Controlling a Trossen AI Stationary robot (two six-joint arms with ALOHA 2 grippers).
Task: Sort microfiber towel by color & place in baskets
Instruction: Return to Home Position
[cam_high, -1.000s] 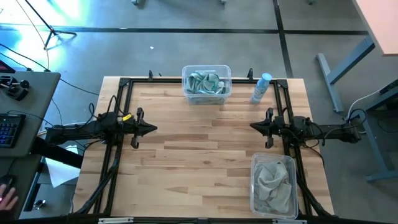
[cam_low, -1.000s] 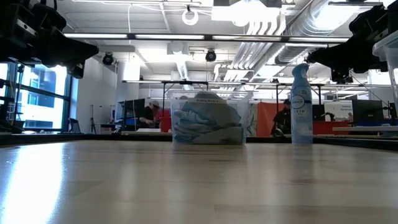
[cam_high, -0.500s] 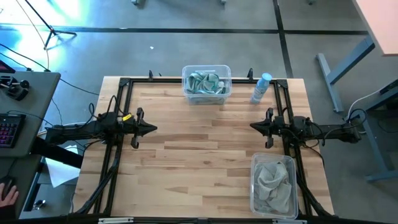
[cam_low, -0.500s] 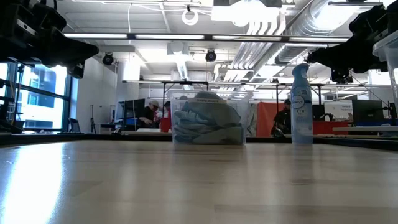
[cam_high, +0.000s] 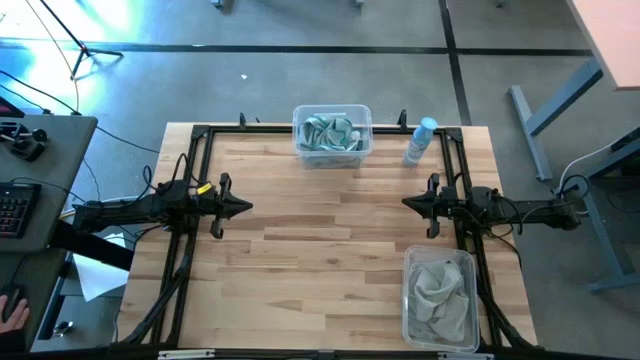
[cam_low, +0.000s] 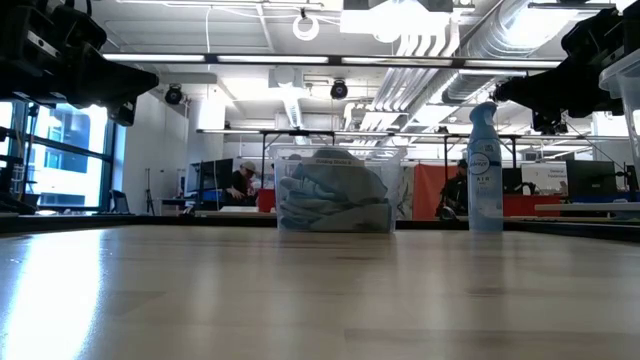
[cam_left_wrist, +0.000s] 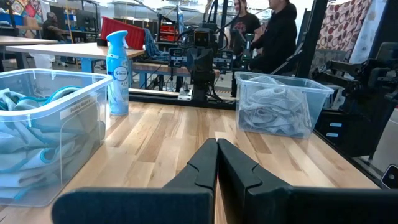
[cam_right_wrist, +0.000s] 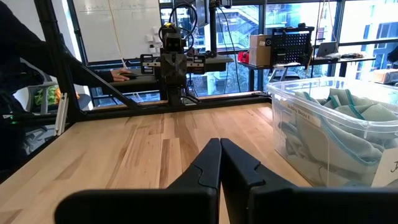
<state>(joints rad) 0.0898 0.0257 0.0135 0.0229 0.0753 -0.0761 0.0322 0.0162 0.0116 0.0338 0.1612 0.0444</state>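
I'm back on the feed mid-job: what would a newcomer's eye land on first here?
The far basket, at the middle of the table's far edge, is heaped with teal-blue towels. The near basket, at the near right corner, holds grey towels. A blue spray bottle stands right of the far basket, and the left gripper and right gripper, both shut, face each other from the table's sides.

My left arm lies stretched out level over the left edge of the table (cam_high: 320, 265). My left gripper (cam_high: 246, 207) points to the table's middle, with its fingers pressed together. My right arm lies the same way over the right edge. My right gripper (cam_high: 406, 202) faces the left one, fingers also together.
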